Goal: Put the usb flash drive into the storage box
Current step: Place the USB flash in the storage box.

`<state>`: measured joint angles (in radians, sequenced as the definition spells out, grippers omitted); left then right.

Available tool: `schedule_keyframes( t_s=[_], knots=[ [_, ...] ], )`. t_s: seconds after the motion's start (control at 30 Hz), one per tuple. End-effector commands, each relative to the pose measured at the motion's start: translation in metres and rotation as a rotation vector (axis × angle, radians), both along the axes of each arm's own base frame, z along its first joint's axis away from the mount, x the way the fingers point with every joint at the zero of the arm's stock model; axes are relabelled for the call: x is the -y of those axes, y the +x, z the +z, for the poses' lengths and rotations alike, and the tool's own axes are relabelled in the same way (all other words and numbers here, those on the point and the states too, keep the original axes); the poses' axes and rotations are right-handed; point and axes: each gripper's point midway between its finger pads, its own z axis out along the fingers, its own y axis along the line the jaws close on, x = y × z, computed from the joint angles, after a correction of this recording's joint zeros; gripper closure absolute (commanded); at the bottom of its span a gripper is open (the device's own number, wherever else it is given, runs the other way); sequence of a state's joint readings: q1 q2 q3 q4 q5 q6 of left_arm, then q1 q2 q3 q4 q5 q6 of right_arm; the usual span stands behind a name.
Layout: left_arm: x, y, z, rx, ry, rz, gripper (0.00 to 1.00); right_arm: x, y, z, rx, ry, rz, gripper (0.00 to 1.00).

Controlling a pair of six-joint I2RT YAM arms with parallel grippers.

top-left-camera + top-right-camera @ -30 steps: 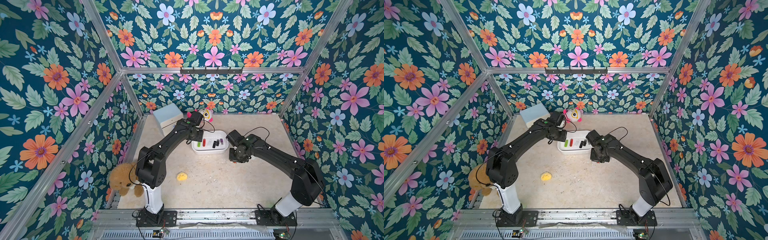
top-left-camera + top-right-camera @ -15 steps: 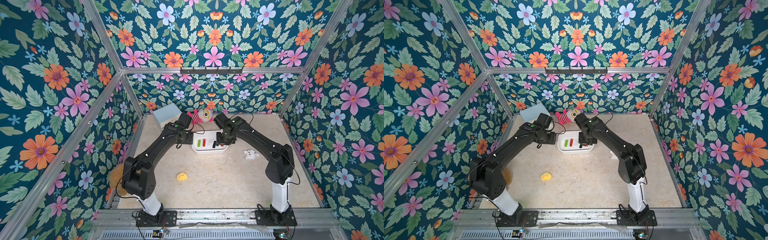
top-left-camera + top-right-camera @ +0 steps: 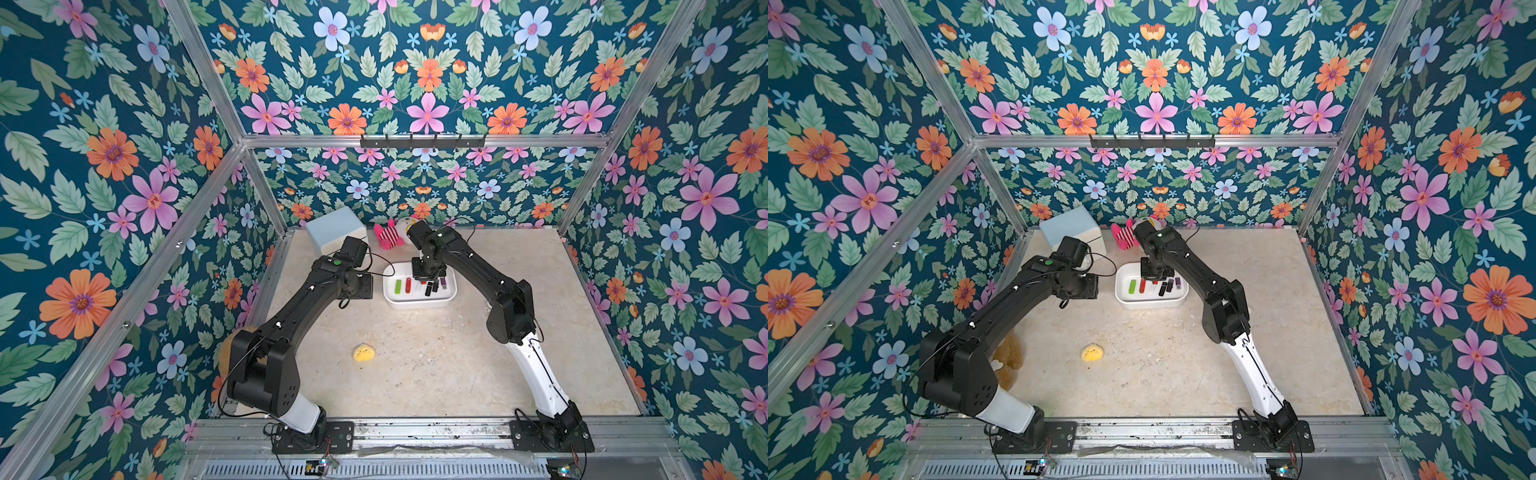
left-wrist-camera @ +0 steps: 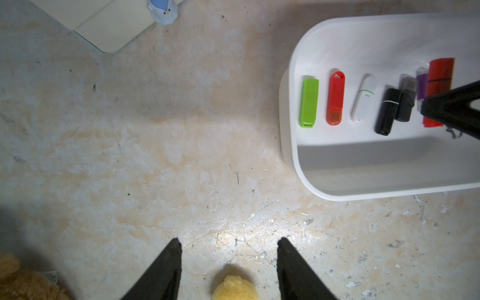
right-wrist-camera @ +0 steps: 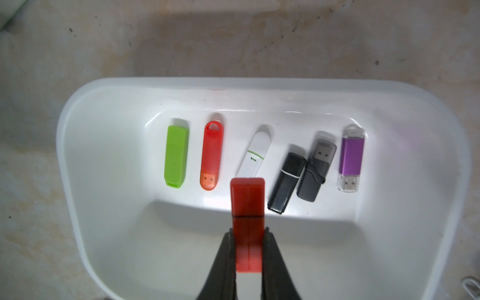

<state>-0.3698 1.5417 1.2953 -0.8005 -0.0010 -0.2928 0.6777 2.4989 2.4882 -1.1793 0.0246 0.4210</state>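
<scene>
Over the storage box (image 5: 85,155), right hand (image 5: 248,232) grips a red usb flash drive (image 5: 248,197); left hand (image 4: 230,240) open

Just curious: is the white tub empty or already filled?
Not empty: six flash drives lie in a row inside the storage box; the right gripper holds a red one over it.

Even light is filling both top views, while glare and grey shadow are splitting the storage box (image 5: 98,161).
</scene>
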Motion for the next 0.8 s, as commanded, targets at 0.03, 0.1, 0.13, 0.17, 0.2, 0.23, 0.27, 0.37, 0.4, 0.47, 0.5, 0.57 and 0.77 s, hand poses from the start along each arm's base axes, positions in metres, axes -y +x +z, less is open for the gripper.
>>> schedule_keyframes(
  t_s=[0.03, 0.1, 0.13, 0.17, 0.2, 0.23, 0.27, 0.37, 0.4, 0.47, 0.5, 0.57, 0.77],
  knots=[
    [-0.004, 0.000, 0.003, 0.014, -0.007, 0.015, 0.38, -0.005, 0.000, -0.009, -0.019, 0.010, 0.018, 1.00],
    [-0.006, -0.001, 0.003, 0.014, -0.006, 0.018, 0.38, -0.008, 0.004, -0.014, -0.015, 0.020, 0.020, 1.00],
    [-0.006, -0.001, 0.003, 0.014, -0.008, 0.018, 0.38, -0.010, 0.006, -0.016, -0.012, 0.026, 0.020, 1.00],
    [-0.006, -0.002, 0.002, 0.013, -0.008, 0.019, 0.38, -0.011, 0.008, -0.016, -0.009, 0.034, 0.017, 1.00],
    [-0.007, -0.002, 0.002, 0.012, -0.007, 0.019, 0.38, -0.012, 0.009, -0.018, -0.009, 0.038, 0.018, 1.00],
    [-0.007, -0.002, 0.001, 0.012, -0.007, 0.020, 0.38, -0.014, 0.011, -0.018, -0.005, 0.045, 0.018, 1.00],
    [-0.008, -0.002, 0.001, 0.010, -0.007, 0.020, 0.38, -0.014, 0.013, -0.021, -0.006, 0.047, 0.014, 1.00],
    [-0.009, -0.003, -0.001, 0.008, -0.008, 0.024, 0.38, -0.016, 0.017, -0.026, -0.004, 0.063, 0.008, 1.00],
    [-0.009, -0.003, -0.001, 0.008, -0.007, 0.024, 0.38, -0.017, 0.018, -0.028, -0.005, 0.068, 0.008, 1.00],
    [-0.010, -0.004, -0.002, 0.007, -0.007, 0.025, 0.38, -0.019, 0.021, -0.032, -0.004, 0.076, 0.008, 1.00],
    [-0.011, -0.004, -0.002, 0.008, -0.005, 0.026, 0.38, -0.021, 0.022, -0.033, 0.000, 0.081, 0.014, 1.00],
    [-0.012, -0.004, -0.002, 0.008, -0.006, 0.028, 0.38, -0.022, 0.026, -0.037, 0.006, 0.083, 0.013, 1.00],
    [-0.015, -0.006, -0.003, 0.006, -0.004, 0.033, 0.38, -0.024, 0.032, -0.043, 0.022, 0.085, 0.019, 1.00]
  ],
)
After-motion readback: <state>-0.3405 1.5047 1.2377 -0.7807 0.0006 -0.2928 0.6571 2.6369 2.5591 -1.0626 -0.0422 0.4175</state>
